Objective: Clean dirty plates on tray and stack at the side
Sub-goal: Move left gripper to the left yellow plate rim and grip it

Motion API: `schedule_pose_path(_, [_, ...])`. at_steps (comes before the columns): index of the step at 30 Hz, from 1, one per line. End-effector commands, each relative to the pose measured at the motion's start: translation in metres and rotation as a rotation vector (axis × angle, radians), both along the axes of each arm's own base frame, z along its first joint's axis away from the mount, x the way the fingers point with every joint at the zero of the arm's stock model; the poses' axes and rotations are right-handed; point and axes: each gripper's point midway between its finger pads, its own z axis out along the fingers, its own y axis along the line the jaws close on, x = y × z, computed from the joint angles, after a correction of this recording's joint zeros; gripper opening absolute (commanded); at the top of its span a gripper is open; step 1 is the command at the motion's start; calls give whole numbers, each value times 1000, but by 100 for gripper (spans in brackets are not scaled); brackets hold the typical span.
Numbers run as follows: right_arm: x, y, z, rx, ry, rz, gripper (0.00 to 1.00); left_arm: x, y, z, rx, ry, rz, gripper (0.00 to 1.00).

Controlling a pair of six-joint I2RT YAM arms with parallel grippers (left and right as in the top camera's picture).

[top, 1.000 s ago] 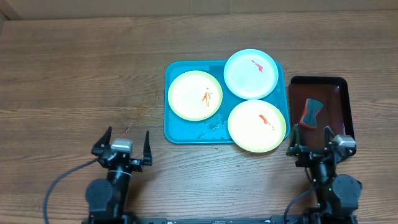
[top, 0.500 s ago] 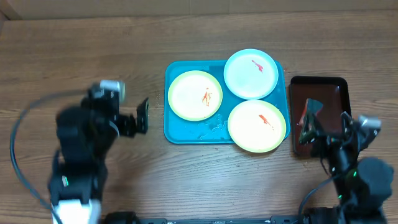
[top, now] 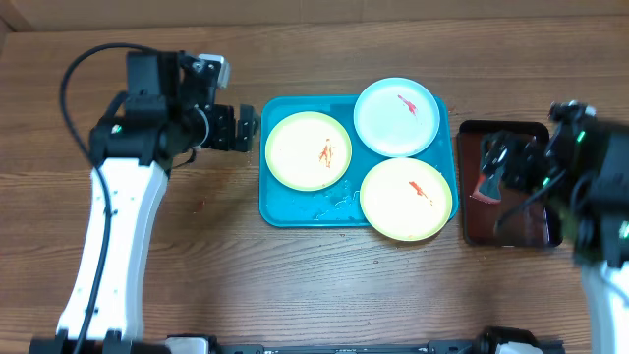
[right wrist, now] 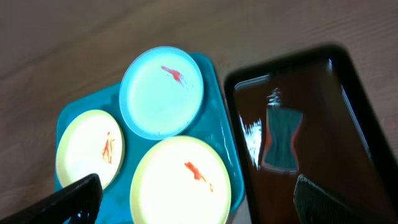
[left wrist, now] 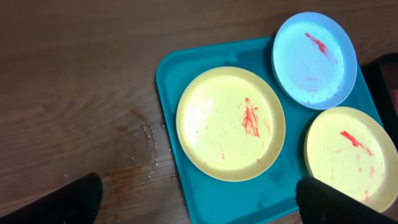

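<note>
While both arms' jaws stand open, the tray (top: pixel 283 206) rests on a stained wood-grain table (top: pixel 393 285)

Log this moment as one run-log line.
stage: pre-contact | left jaws: open, empty, left of teal tray | right jaws: open, empty, over dark tray | plates: three on teal tray, all red-smeared, none stacked

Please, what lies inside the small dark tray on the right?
One grey-blue, hourglass-shaped sponge lies in the dark tray. From overhead, the right arm covers part of the tray.
</note>
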Motion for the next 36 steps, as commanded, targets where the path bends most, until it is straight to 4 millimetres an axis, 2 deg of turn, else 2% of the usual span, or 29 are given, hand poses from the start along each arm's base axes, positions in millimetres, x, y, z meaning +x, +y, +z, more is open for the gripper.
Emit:
schedule_pose_path(1, [9, -8, -4, 154, 95, 1, 100, 2, -16, -13, -127, 107, 38, 100])
schedule_pose_path(5, [18, -43, -41, 199, 234, -108, 100, 5, -23, -39, -162, 193, 20, 100])
schedule_pose_path(8, [22, -49, -60, 216, 291, -122, 100, 7, -25, -58, -146, 244, 23, 100])
schedule_pose_path(9, [24, -49, -65, 213, 303, -108, 100, 7, -25, -66, -131, 267, 29, 97])
schedule_pose_path(13, [28, -53, -76, 189, 326, -89, 83, 11, -29, -100, -71, 350, 103, 76])
schedule_pose_path(15, [28, -57, -78, 168, 330, -101, 81, 15, -35, -115, -43, 368, 125, 66])
schedule_pose_path(17, [28, -61, -79, 152, 334, -114, 80, 18, -40, -130, -19, 393, 165, 60])
schedule_pose_path(23, [23, -64, -82, 133, 357, -133, 78, 11, -29, -169, 108, 490, 374, 57])
schedule_pose_path(26, [23, -64, -82, 133, 357, -133, 78, 11, -26, -180, 120, 508, 404, 55])
schedule_pose_path(31, [25, -65, -81, 131, 351, -133, 78, 20, -29, -181, 103, 480, 403, 50])
schedule_pose_path(36, [26, -66, -81, 127, 346, -134, 78, 20, -43, -182, 68, 479, 370, 47])
